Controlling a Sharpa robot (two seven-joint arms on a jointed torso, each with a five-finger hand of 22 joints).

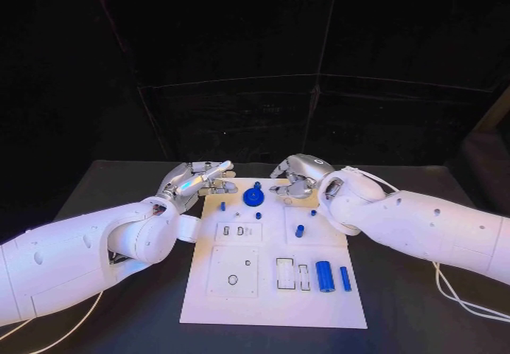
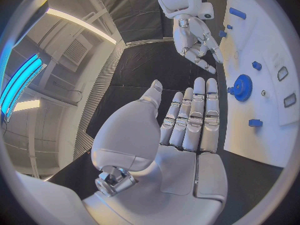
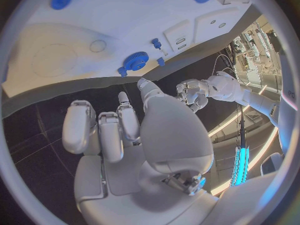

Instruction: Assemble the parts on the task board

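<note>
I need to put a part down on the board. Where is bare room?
On the task board, the near strip below the two blue cylinders is bare. It is crowded at the far end: blue gear between left hand and right hand.

Two bulky white arms with smooth, glossy rounded shells, dotted with small dark round recesses along the forearms. Thick bulbous wrist housing just behind each robot hand. Left silver many-fingered robot hand (image 1: 197, 179): metallic segmented fingers with pale grey-white pads, broad white palm plate, exposed silver screw-studded mechanism at the thumb base in the left wrist view. Right silver many-fingered robot hand (image 1: 298, 177): same build, rounded silver back, white padded finger segments and large smooth thumb shell. Thin white cable looping behind each forearm, away from the robot hand.
</note>
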